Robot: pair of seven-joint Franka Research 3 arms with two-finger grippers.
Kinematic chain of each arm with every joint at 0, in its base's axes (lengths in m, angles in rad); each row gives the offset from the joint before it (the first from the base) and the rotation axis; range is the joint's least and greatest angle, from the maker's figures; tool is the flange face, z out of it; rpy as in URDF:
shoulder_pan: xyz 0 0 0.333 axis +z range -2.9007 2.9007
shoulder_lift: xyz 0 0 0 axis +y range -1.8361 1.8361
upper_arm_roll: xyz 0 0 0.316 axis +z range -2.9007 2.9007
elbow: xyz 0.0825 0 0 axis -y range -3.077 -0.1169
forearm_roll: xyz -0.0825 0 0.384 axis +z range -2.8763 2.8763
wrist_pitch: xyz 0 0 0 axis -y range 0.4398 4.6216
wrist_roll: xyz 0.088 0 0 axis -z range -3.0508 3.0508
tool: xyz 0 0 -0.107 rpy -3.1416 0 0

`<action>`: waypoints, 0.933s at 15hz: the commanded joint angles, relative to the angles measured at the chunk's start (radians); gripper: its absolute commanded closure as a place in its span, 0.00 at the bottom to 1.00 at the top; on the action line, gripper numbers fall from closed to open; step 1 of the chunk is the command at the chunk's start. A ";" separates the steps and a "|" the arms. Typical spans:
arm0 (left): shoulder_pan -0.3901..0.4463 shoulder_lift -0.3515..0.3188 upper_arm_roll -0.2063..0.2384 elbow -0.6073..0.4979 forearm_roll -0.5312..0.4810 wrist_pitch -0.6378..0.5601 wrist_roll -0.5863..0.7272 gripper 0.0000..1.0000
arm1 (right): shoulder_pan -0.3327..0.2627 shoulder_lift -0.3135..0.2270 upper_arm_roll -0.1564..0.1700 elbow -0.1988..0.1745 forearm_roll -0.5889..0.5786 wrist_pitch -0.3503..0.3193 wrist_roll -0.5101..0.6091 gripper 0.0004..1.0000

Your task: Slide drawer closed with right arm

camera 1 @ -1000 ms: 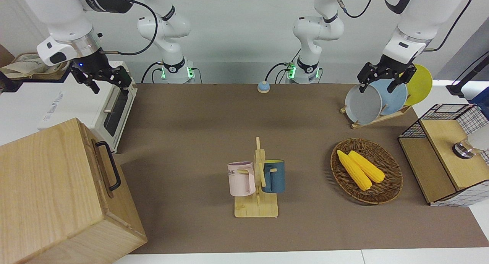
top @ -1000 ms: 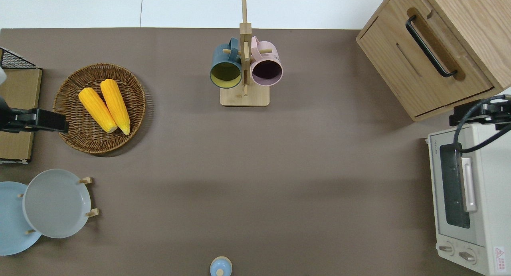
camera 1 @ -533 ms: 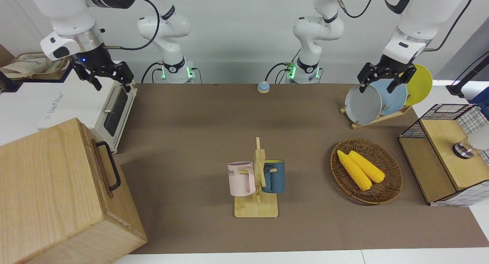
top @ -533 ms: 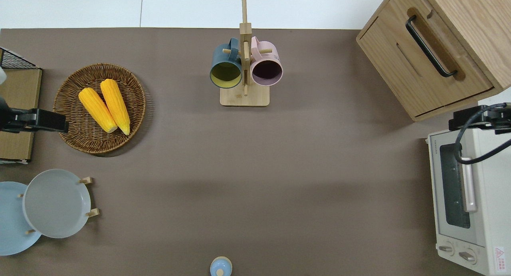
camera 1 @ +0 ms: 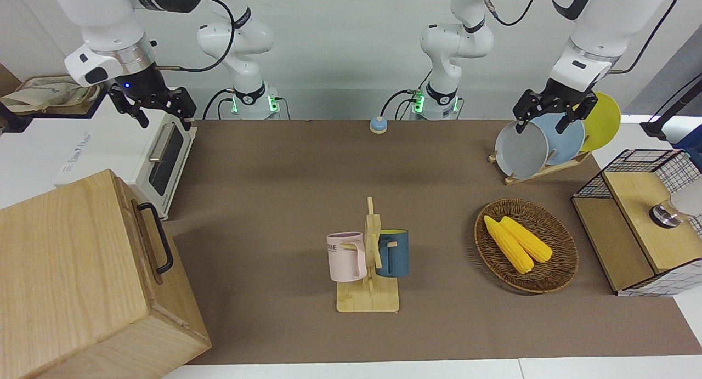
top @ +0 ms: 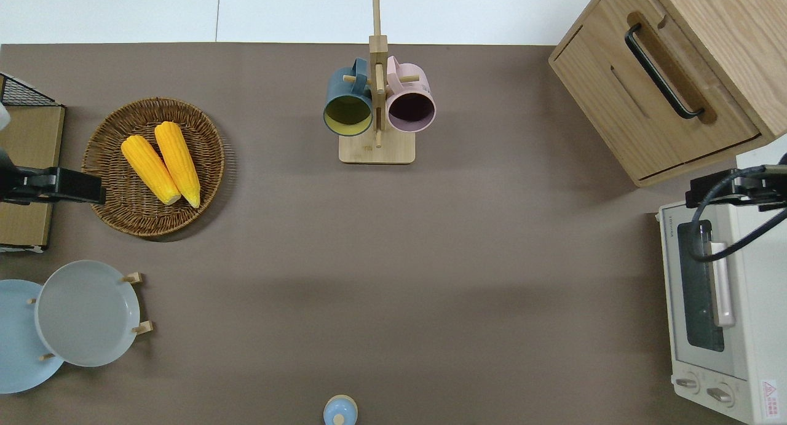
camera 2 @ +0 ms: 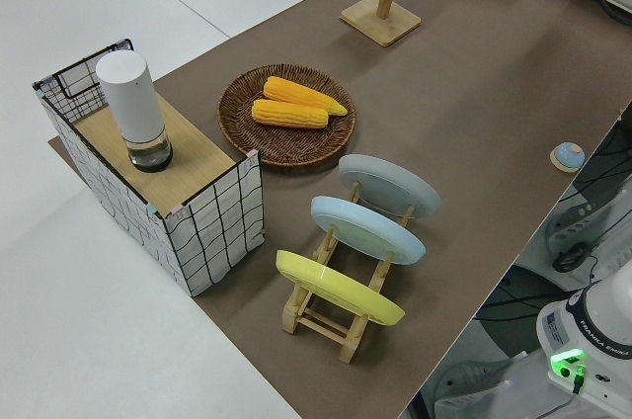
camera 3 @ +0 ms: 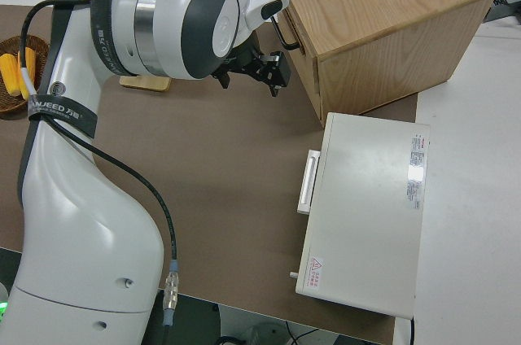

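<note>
Reading the front view from its left edge: the pale-wood cabinet [camera 1: 82, 280] is sitting at the right arm's end of the table, and its drawer [camera 1: 151, 237] is lying nearly flush in the cabinet's front, black bar handle [camera 1: 156, 237] facing the table's middle. Nearer to the robots, just beside the cabinet, the white oven [camera 1: 131, 154] is standing with its door shut. The right gripper [camera 1: 159, 111] is hanging in the air over the oven's end nearest the cabinet — fingers spread, holding nothing, well apart from the drawer handle. In the middle of the table, the mug rack [camera 1: 370, 269] is carrying a pink mug [camera 1: 346, 256] and a blue mug [camera 1: 394, 253]. Toward the left arm's end, the wicker basket [camera 1: 554, 277] is holding two corn cobs [camera 1: 518, 243]. The left arm is parked — its gripper [camera 1: 551, 116] showing fingers spread and empty.
</note>
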 commanded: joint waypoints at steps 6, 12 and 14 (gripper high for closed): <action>-0.017 0.013 0.017 0.020 0.012 0.000 0.008 0.00 | 0.000 0.042 0.027 0.037 -0.018 -0.001 -0.034 0.01; -0.017 0.013 0.017 0.020 0.012 0.000 0.008 0.00 | 0.000 0.044 0.027 0.039 -0.018 -0.003 -0.035 0.01; -0.017 0.013 0.017 0.020 0.012 0.000 0.008 0.00 | 0.000 0.050 0.027 0.043 -0.016 -0.003 -0.035 0.01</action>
